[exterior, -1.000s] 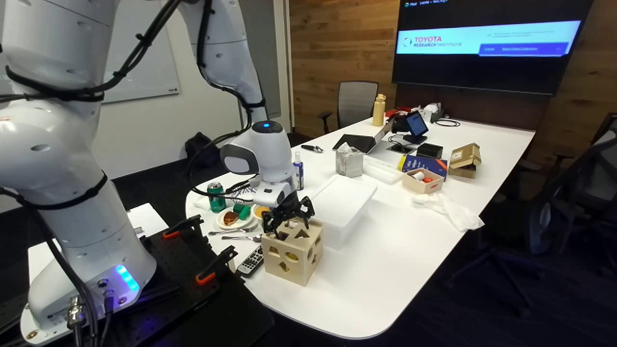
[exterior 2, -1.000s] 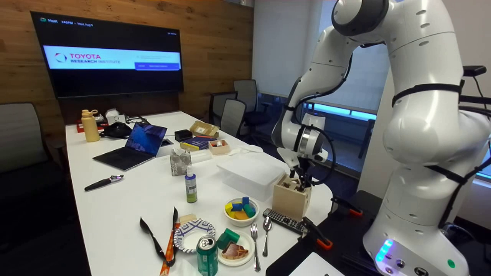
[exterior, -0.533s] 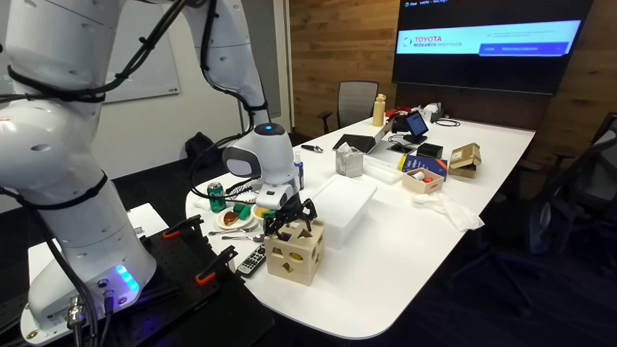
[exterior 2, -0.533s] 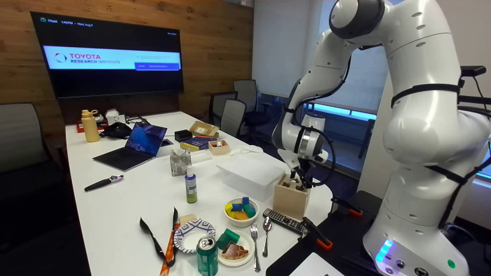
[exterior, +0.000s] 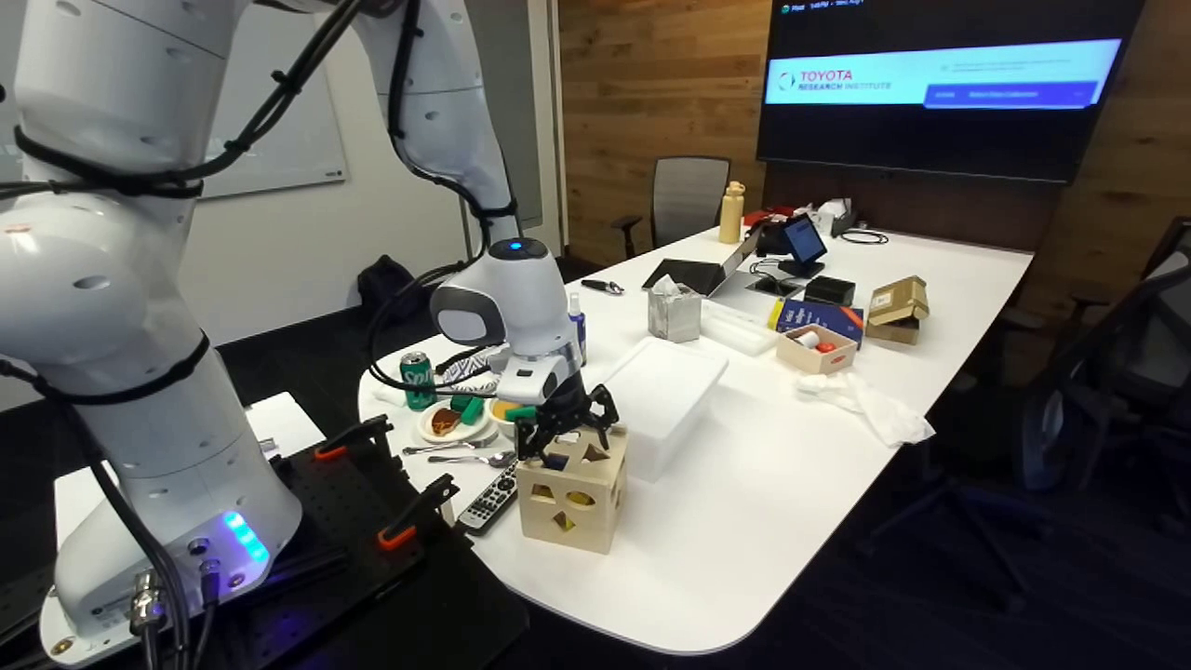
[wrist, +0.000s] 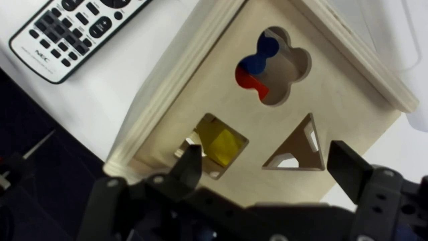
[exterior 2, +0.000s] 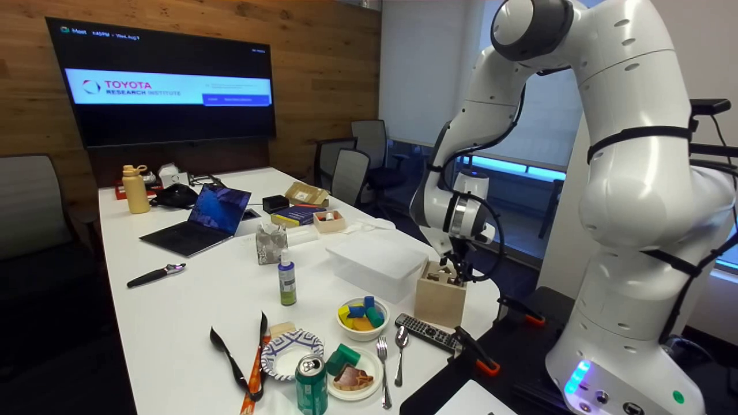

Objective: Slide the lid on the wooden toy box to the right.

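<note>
One hand point(wrist: 265, 157), two fingers point(wrist: 349, 170) spread, over one lid point(wrist: 264, 125), three holes point(wrist: 297, 149) showing; one wooden toy box point(exterior 2: 439, 304) beneath.

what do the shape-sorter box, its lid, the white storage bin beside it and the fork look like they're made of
Shape-sorter box: wood, judging by its pale tan boards; smooth, seemingly unpainted.
Lid: same tan look, matte, thin cut edges; likely wood, perhaps plywood.
Storage bin: probably plastic, frosted, with cloudy, translucent walls.
Fork: likely polished metal, from its silvery shine.
</note>
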`<control>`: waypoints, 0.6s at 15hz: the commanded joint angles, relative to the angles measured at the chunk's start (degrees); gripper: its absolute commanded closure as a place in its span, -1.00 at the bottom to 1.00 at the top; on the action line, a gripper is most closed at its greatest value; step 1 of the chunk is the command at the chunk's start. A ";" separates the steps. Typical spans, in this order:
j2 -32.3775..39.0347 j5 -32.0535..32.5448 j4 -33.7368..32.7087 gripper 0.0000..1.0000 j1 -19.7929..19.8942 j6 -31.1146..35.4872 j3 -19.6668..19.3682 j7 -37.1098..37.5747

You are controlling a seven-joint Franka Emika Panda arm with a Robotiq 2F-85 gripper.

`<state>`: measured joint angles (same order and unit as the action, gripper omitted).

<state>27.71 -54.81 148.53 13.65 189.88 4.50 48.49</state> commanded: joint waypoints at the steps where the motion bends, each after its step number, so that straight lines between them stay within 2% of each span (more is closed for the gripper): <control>1: 1.52 0.36 -1.34 -1.00 -2.04 1.53 -1.92 -0.33; 9: 2.14 0.39 -3.74 -1.00 -1.95 3.21 -2.07 -0.09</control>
<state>28.79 -54.78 146.31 12.07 191.26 2.72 48.49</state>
